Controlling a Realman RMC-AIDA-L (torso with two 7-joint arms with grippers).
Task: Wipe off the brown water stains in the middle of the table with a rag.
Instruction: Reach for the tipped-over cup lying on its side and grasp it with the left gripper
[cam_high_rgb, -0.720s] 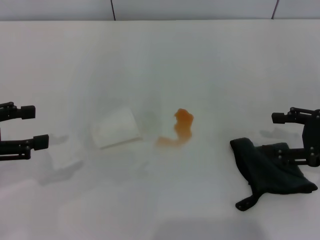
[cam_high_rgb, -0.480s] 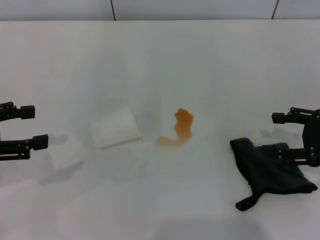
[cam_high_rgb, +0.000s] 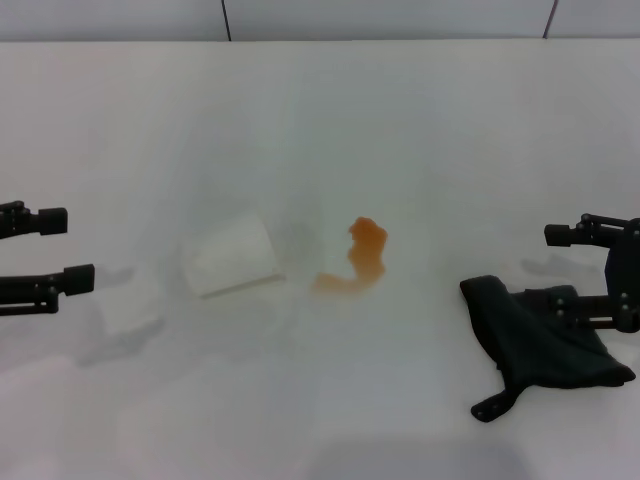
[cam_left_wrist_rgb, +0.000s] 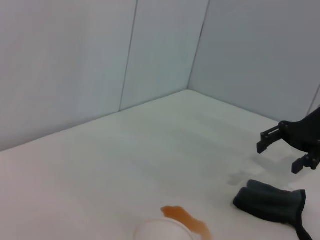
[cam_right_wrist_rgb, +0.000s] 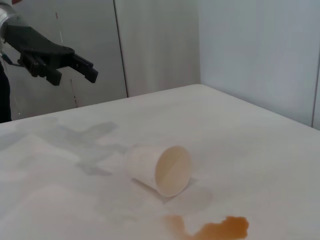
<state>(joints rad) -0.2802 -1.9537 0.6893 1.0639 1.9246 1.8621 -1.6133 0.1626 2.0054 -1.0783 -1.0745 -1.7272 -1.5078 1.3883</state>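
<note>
The brown water stains (cam_high_rgb: 364, 258) lie as a hooked orange puddle in the middle of the white table (cam_high_rgb: 400, 120). They also show in the left wrist view (cam_left_wrist_rgb: 186, 220) and the right wrist view (cam_right_wrist_rgb: 216, 229). The black rag (cam_high_rgb: 545, 345) lies crumpled at the right front, its loop tab toward the front edge, and it shows in the left wrist view (cam_left_wrist_rgb: 270, 202). My right gripper (cam_high_rgb: 552, 268) is open and empty, and its lower finger overlaps the rag's far edge. My left gripper (cam_high_rgb: 62, 250) is open and empty at the far left.
A white translucent plastic cup (cam_high_rgb: 232, 257) lies on its side just left of the stain, mouth toward it (cam_right_wrist_rgb: 161, 170). Grey wall panels (cam_high_rgb: 380, 18) run behind the table's far edge.
My left gripper has hardly moved. The right gripper, rag, cup and stain have not moved.
</note>
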